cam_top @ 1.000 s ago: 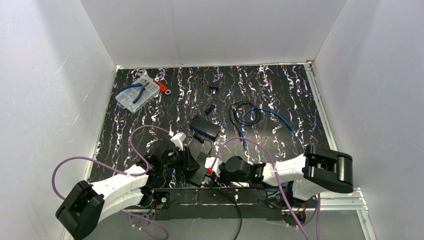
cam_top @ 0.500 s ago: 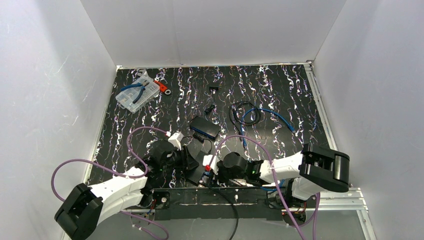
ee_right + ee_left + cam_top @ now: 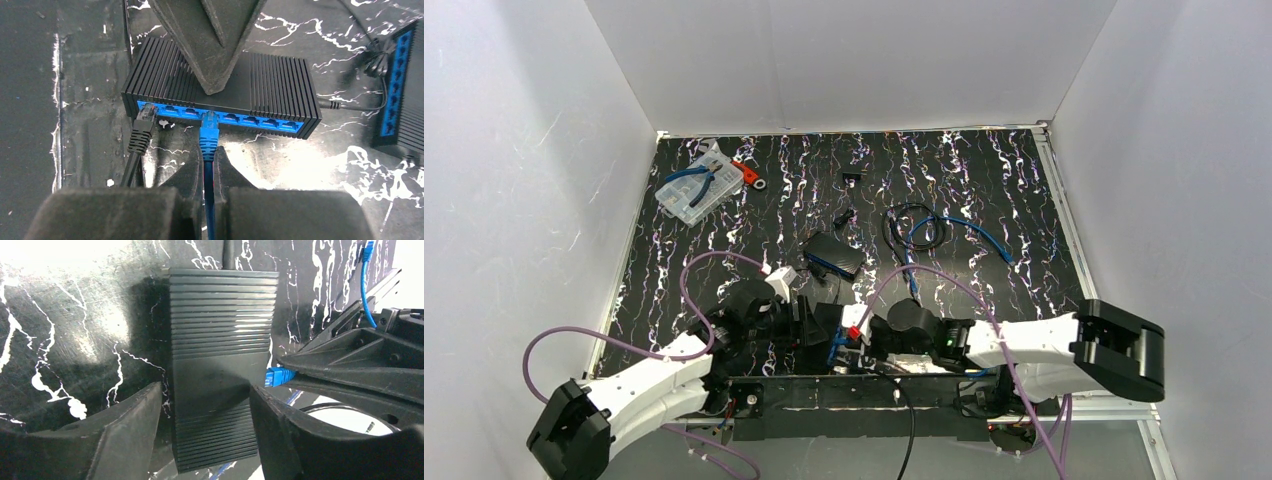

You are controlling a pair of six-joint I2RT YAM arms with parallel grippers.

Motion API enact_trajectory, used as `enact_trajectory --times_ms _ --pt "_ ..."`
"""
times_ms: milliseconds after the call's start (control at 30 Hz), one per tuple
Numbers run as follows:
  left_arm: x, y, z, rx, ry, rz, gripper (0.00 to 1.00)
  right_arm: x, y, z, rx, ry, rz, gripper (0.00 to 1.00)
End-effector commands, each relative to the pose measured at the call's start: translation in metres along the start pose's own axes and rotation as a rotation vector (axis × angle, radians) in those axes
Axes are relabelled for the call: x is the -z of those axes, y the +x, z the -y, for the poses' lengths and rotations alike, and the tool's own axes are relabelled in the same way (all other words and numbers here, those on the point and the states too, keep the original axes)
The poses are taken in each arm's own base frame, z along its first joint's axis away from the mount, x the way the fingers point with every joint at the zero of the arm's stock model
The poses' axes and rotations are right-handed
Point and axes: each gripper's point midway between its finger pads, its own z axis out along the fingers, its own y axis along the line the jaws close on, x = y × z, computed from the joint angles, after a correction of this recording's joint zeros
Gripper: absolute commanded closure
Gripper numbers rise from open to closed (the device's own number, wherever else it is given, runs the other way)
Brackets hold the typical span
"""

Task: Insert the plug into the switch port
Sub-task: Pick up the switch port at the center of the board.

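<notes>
The switch [image 3: 280, 85] is tilted, its port side raised off the bench [image 3: 325, 165] at the near edge, between the two arms, with its blue port row facing the right hand [image 3: 206, 160]. The right hand is closed on the blue cable [image 3: 207, 200] directly behind the plug [image 3: 208, 131]; both fingers press against the cable from either side. The plug is in line with a port near the middle of the row, and its nose sits in the mouth of that port. Depth of insertion cannot be determined. A black plug [image 3: 142, 127] occupies the leftmost port, and two free ports show between it and the blue plug. The left hand [image 3: 205, 400] is spread wide at the rear of the switch [image 3: 220, 340]. One finger stands beside the housing and the other reaches over its ribbed top, so the housing is not clamped; contact cannot be confirmed. In the left wrist view the plug [image 3: 280, 376] appears at the switch edge, beside the right hand's fingers. A second switch [image 3: 834, 255] rests farther back on the bench, with a coil of blue cable [image 3: 924, 235] near it on the right.
</notes>
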Motion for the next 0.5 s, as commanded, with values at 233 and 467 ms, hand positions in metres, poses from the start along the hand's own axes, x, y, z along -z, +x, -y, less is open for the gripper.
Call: enact_trajectory --times_ms 233,467 --pt "0.03 -0.028 0.006 -0.053 -0.121 0.067 0.16 0.044 -0.031 0.01 -0.006 0.084 0.169 0.99" --pt "0.055 -0.052 0.022 -0.094 -0.141 0.135 0.02 0.077 -0.054 0.021 0.002 0.162 0.254 0.99"
